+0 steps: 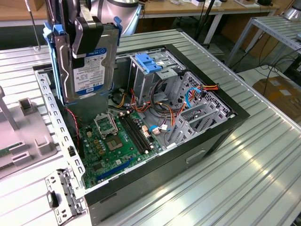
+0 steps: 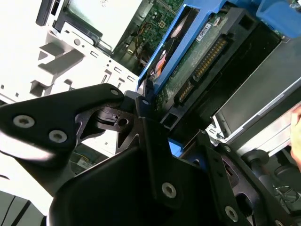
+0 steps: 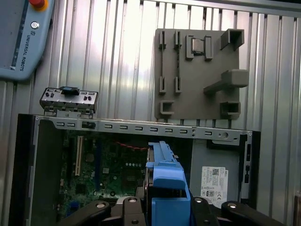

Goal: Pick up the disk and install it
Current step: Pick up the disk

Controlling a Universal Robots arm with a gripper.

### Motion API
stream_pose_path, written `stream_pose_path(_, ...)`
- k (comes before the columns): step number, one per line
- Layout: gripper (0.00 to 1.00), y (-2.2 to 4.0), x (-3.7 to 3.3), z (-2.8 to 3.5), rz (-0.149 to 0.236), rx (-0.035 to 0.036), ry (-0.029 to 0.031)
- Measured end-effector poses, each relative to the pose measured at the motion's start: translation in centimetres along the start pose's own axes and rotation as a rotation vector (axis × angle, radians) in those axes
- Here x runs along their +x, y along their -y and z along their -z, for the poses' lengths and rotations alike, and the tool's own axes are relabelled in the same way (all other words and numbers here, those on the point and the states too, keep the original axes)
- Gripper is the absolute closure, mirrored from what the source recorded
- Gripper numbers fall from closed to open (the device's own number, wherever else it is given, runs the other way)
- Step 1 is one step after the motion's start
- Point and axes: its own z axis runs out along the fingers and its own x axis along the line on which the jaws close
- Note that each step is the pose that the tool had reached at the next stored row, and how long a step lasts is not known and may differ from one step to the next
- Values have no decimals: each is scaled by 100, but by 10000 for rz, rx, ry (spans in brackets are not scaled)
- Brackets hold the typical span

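The gripper [image 1: 81, 44] is clamped on the disk [image 1: 89, 75], pinching its flat faces near the top. The disk hangs upright, label outward, above the far corner of the open computer case [image 1: 197, 150] at the exterior view's left. The upright hold probably suits edge-first entry. The drive cage [image 1: 157, 77] stands well apart.

The hand [image 1: 86, 41] hangs pointing straight down, closed tight across the top of the upright disk [image 1: 89, 77].

End effector [image 2: 171, 123]: matte black, built of angular linkage plates joined at pivots. Round silver screws [image 2: 169, 189] are set into the plates. Arm link [image 1: 121, 5]: smooth, rounded, pale grey casing.
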Motion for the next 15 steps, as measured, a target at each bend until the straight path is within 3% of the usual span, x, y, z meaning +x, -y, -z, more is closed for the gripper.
stream_pose_path(15,63,88,223,14,0,-1,-1)
